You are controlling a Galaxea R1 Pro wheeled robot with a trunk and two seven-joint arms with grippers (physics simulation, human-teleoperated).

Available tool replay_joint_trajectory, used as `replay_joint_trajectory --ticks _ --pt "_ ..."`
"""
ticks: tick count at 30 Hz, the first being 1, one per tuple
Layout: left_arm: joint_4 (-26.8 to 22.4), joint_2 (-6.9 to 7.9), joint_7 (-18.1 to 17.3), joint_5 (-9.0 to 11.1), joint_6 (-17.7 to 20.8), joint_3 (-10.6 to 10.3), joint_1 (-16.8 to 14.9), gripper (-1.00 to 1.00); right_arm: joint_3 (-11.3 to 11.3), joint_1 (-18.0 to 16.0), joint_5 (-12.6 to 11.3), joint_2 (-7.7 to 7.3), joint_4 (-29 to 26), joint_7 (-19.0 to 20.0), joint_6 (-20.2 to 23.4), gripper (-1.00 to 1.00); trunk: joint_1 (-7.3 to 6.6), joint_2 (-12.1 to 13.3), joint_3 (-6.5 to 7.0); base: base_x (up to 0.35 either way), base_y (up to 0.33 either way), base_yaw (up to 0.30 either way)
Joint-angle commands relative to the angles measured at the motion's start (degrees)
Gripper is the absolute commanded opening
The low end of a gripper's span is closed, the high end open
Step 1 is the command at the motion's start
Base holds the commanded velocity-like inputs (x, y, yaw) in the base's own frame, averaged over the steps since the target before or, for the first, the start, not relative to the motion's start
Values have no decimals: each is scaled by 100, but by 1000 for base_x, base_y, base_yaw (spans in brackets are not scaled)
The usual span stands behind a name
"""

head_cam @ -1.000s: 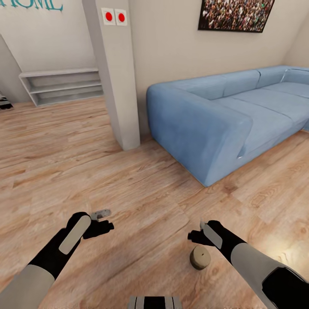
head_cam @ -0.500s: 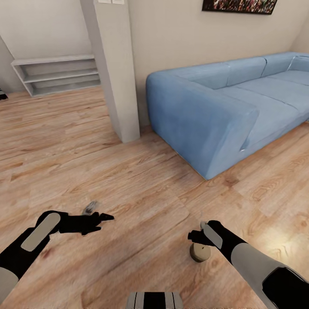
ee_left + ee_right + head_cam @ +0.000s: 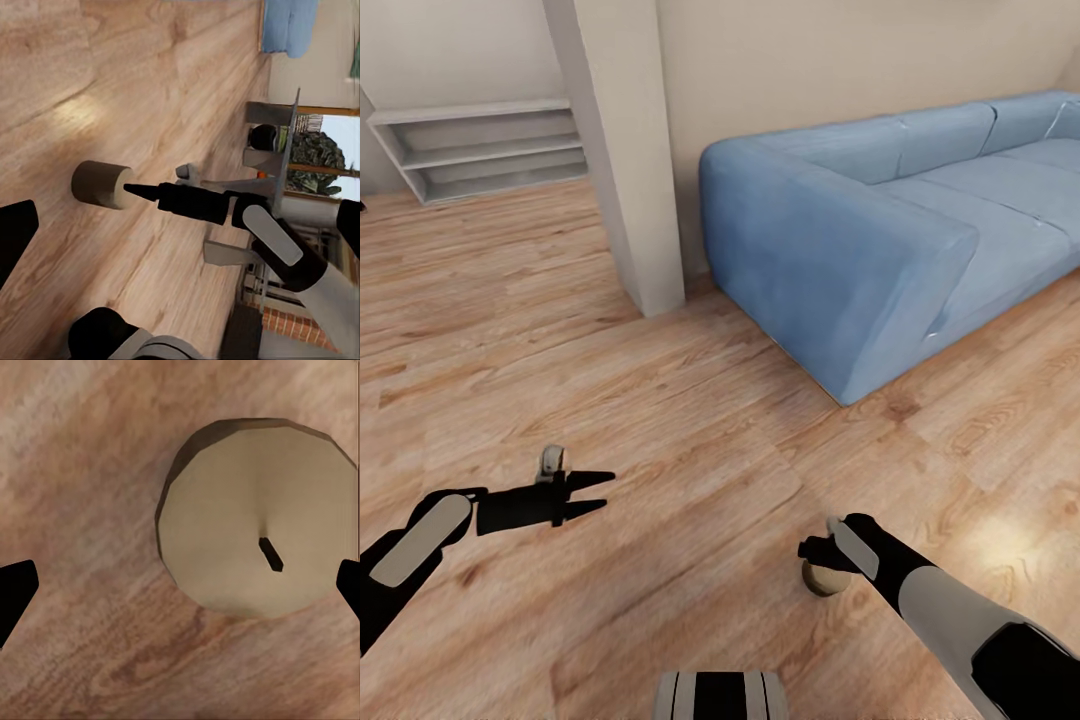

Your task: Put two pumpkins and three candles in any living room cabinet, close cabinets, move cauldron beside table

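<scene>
Hovering low over the wood floor (image 3: 690,440), right tool (image 3: 812,552) sits just above one candle (image 3: 822,577) at lower centre-right of the head frame. Right wrist frame: candle (image 3: 259,517) seen top-down, tan disc with one dark wick, standing upright on the floor; two black fingertips (image 3: 15,589) spread wide at the frame's edges, so tool open, nothing gripped, candle between them but not touched. Left tool (image 3: 592,490) at lower left of head frame, two black fingers pointing right, parted, open and empty. Left wrist frame: same candle (image 3: 101,184) mid-left, a short tan cylinder on the floor, with the right tool (image 3: 139,192) reaching to it, tip at its rim; whether they touch I cannot tell.

Count: one candle, two tools, one blue sofa (image 3: 880,230) at upper right, one pale pillar (image 3: 622,150) at upper centre-left, one grey shelf unit (image 3: 480,150) with three boards at upper left. Small grey part (image 3: 551,461) beside the left wrist, unclear what.
</scene>
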Motion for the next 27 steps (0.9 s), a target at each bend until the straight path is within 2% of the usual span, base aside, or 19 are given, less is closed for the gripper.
replay_joint_trajectory --ticks 1,11,27 --pt "0 9 -103 -21 3 -15 -5 100 42 -2 -61 -9 -16 -48 14 100 -1 -2 -4 0 0 0" --pt "-41 9 -215 -26 3 -67 -4 100 33 -2 -61 -19 -16 -48 8 100 -1 -2 -4 10 -2 0" --pt "-22 -8 -213 -35 -6 -84 -4 100 41 -2 -61 -14 -16 -48 9 100 -1 -2 -4 80 -74 0"
